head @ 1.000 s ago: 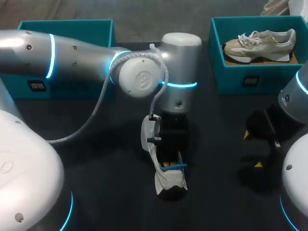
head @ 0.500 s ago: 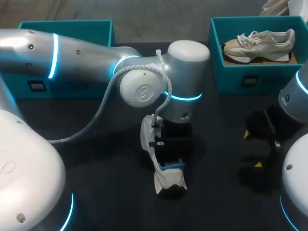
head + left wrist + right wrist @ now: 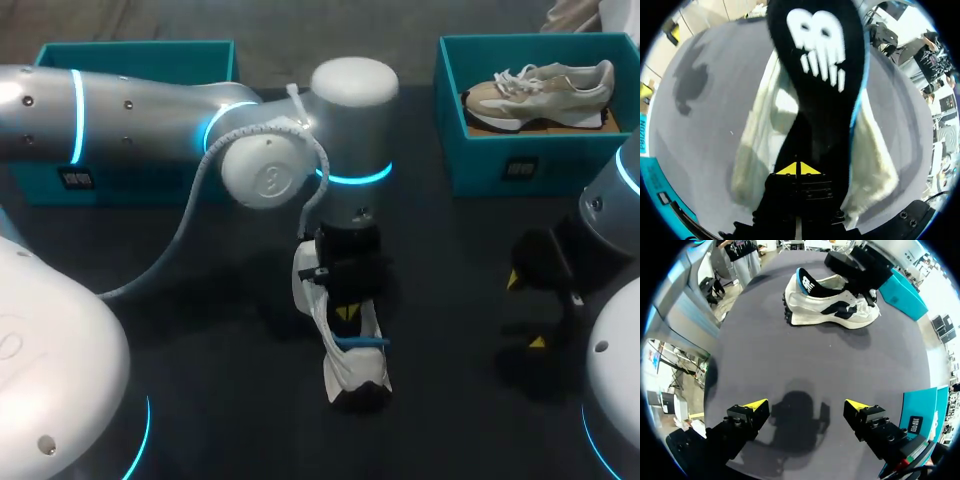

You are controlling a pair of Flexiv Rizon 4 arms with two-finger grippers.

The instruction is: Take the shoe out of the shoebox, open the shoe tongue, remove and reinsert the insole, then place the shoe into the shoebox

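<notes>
A white sneaker [image 3: 352, 372] is seen on the dark table [image 3: 200, 330], low in the middle of the head view, well apart from the teal shoebox [image 3: 140, 55] at upper left. Its long axis runs up and down the frame, heel lowest. The left gripper [image 3: 797, 170] is set directly over it, yellow tips pressed together; whether anything is pinched cannot be told. The right gripper [image 3: 807, 415], spread and empty, is placed well away at right, so the left arm is judged nearer.
</notes>
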